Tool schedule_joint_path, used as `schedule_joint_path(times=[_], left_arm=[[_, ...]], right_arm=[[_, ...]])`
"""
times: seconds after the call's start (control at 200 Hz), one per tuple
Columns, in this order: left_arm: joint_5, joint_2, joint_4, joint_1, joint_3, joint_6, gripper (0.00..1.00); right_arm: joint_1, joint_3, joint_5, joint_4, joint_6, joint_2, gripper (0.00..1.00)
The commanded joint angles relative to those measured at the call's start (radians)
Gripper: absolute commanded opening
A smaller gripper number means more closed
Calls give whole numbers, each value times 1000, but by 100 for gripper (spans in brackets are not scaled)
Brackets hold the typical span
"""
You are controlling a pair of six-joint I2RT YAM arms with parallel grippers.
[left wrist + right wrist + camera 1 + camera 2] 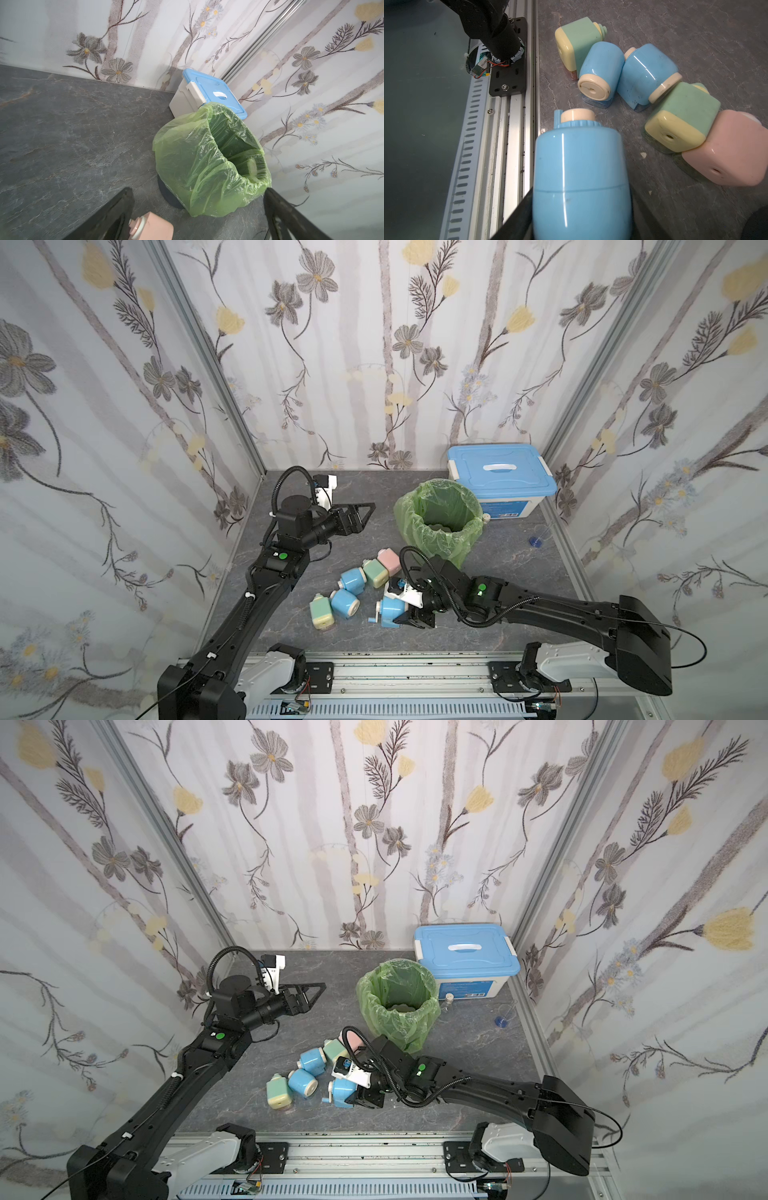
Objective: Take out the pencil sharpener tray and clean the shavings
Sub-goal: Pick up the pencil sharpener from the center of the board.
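Observation:
Several pencil sharpeners lie in a cluster on the dark table. My right gripper (397, 616) (581, 224) is shut on a blue sharpener (390, 609) (343, 1091) (581, 176) at the cluster's near end, one finger (517, 220) on each side of its body. The tray of this sharpener is hidden. A few whitish flecks of shavings (643, 154) lie on the table beside it. My left gripper (370, 508) (320, 988) (197, 193) hangs open and empty over the back left of the table, pointing at the bin.
A bin with a green liner (440, 522) (207, 162) stands behind the cluster, and a blue-lidded box (500, 481) is in the back right corner. The pink sharpener (389, 560) (153, 228) lies nearest the bin. A metal rail (395, 672) runs along the front edge.

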State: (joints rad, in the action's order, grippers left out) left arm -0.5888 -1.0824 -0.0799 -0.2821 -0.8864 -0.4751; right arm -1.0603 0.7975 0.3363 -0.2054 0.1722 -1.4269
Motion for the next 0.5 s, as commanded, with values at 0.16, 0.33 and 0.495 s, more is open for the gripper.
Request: schedule_joint_path(times=[0.16,0.33,0.495], left_arm=[[-110,-18,-19,-130,-80,158,100],[-105,-42,28,-184,-139,206,100],[-119,-79,89,-206,-191,257,100]], right_arm=[[8,48,14,-126,-30,100,46],[10,65,37,-170,-58,155,46],[10,46,18,-179,-82,239,46]])
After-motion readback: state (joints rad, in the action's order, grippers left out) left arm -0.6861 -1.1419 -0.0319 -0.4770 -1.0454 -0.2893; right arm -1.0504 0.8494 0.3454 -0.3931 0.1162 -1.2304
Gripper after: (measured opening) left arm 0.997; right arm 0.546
